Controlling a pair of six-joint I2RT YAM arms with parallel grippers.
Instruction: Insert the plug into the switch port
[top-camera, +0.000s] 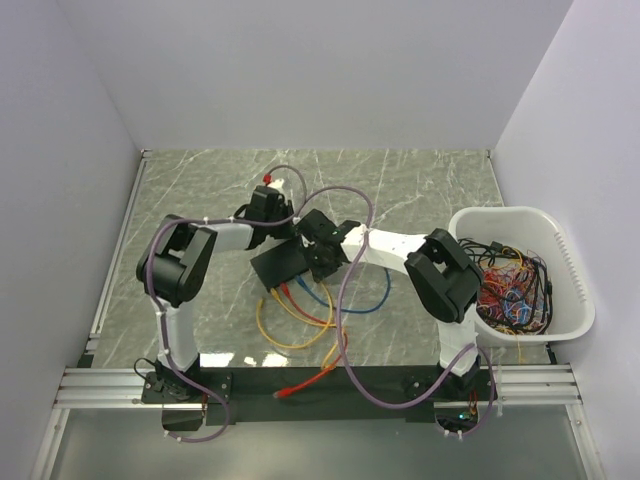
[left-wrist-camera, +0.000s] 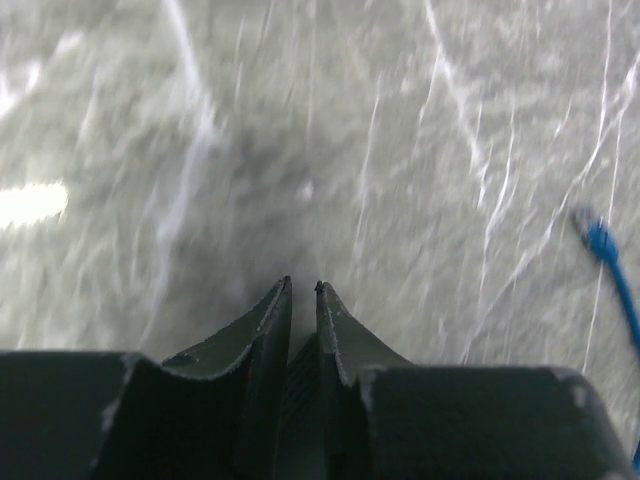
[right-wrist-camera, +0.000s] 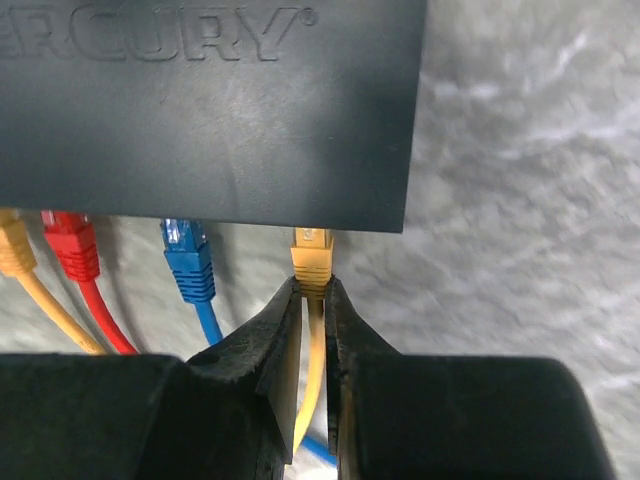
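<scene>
The right gripper (right-wrist-camera: 311, 285) is clamped on the yellow plastic plug (right-wrist-camera: 311, 256) by its cable boot. The plug's long axis points straight ahead from the fingers into the socket edge of the flat matte-black rectangular switch (right-wrist-camera: 200, 110). Its tip meets that edge, though I cannot tell whether it is seated. The push looks to run forward along that axis.

Left of it along the same edge sit a blue plug (right-wrist-camera: 188, 258), a red plug (right-wrist-camera: 70, 245) and another yellow plug (right-wrist-camera: 12, 245).

Beyond the switch, the left gripper (left-wrist-camera: 302, 287) hangs above the grey marbled table (top-camera: 430, 190), fingers closed on the switch's far edge. A white plastic tub (top-camera: 560, 250) stands well right, with white walls (top-camera: 320, 70) behind.
</scene>
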